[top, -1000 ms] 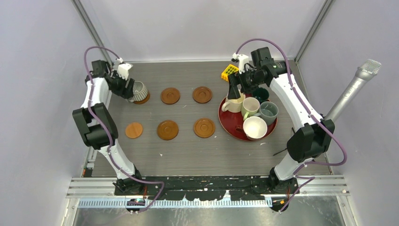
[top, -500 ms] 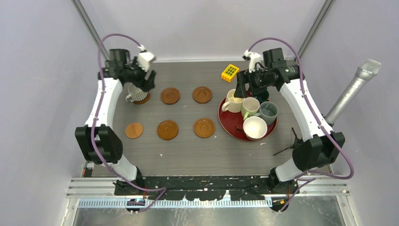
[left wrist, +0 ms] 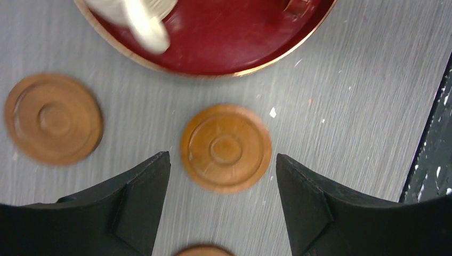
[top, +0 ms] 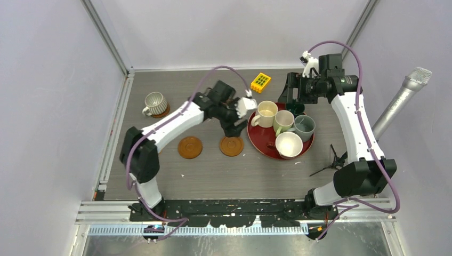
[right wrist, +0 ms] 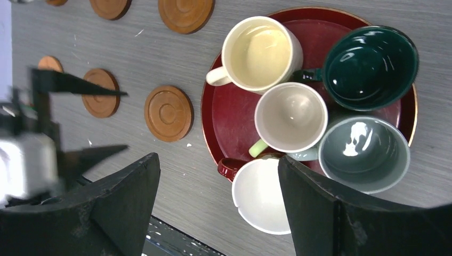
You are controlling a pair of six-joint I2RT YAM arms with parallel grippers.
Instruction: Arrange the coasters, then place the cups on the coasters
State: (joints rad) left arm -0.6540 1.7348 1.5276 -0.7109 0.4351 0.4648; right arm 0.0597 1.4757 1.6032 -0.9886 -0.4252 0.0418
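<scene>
A grey-white ribbed cup (top: 155,103) stands on a coaster at the back left. Two more coasters (top: 190,147) (top: 231,145) lie in the front row; my left arm hides the others. My left gripper (top: 233,128) (left wrist: 222,159) hangs open and empty above the front right coaster (left wrist: 226,148), near the tray's left edge. The cream (right wrist: 261,50), pale green (right wrist: 290,117), grey (right wrist: 362,154), dark teal (right wrist: 370,66) and brown white-lined (right wrist: 264,194) cups stand together on the red tray (top: 256,136). My right gripper (top: 290,93) (right wrist: 218,159) is open and empty, high over the tray's back edge.
A yellow block (top: 260,81) lies behind the tray. A silver microphone-like rod (top: 400,104) leans at the right wall. A small black object (top: 331,159) lies right of the tray. Metal frame posts rise at both back corners.
My left gripper let go of the ribbed cup on the back left coaster and swung right to the tray's edge. My right gripper rose a little from above the cream cup and moved back and right.
</scene>
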